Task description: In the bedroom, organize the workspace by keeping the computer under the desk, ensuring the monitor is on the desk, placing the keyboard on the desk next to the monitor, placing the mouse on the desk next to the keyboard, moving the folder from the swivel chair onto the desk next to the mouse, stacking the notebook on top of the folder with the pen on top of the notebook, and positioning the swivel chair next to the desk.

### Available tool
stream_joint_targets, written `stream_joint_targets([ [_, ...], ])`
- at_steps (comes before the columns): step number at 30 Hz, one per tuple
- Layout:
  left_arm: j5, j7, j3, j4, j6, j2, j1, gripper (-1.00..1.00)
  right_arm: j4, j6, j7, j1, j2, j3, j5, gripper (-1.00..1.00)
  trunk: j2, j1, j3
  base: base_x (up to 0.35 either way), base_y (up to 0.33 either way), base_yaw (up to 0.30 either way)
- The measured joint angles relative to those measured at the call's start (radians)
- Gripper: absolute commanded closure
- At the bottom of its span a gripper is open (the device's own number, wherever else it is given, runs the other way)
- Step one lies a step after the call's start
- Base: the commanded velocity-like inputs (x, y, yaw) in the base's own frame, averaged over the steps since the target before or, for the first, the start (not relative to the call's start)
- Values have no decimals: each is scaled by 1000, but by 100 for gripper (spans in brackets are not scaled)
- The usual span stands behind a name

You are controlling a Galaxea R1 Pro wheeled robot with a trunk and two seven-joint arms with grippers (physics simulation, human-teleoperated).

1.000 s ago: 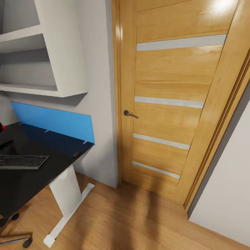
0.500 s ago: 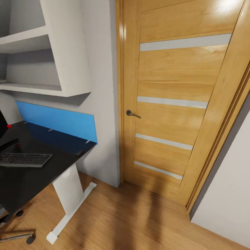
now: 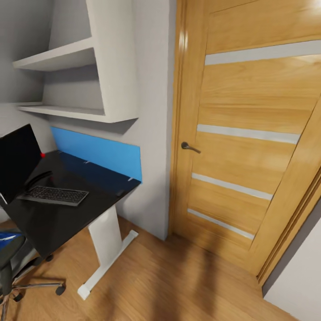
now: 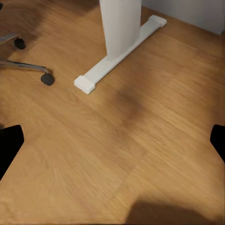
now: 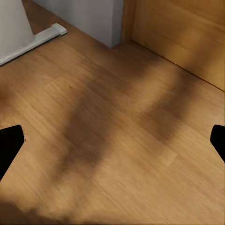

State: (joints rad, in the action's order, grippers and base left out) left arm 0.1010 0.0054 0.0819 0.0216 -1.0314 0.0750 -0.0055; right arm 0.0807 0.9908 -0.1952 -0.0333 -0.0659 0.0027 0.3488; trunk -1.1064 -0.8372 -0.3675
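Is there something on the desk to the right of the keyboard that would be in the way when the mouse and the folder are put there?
Nothing visible does. In the head view the desk top is bare from the keyboard to its right end, up to the blue back panel. The monitor stands on the keyboard's other side.

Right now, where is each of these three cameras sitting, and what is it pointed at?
Head view: high on the robot, looking down at the desk, keyboard, monitor and door; no arm visible.
Left wrist view: faces the floor; dark fingertips at both edges.
Right wrist view: faces floor near the door; fingertips likewise.
Shared: all three show the desk's white leg.
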Motion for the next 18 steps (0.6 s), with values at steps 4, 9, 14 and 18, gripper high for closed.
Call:
stream_joint_targets([
  [4, 30, 3, 7, 1, -4, -1, 0, -100, 0, 0, 3, 0, 1, -1, 0, -100, 0, 0, -1, 0, 0, 216],
  [9, 51, 3, 6, 1, -3, -1, 0, -100, 0, 0, 5, 0, 4, -1, 0, -100, 0, 0, -1, 0, 0, 64],
  [14, 57, 0, 7, 2, -2, -1, 0, -100, -1, -2, 6, 0, 2, 1, 0, -100, 0, 0, -1, 0, 0, 2],
  [18, 57, -3, 7, 2, 1, 0, 0, -100, -16, -15, 5, 0, -1, 2, 0, -100, 0, 0, -1, 0, 0, 59],
])
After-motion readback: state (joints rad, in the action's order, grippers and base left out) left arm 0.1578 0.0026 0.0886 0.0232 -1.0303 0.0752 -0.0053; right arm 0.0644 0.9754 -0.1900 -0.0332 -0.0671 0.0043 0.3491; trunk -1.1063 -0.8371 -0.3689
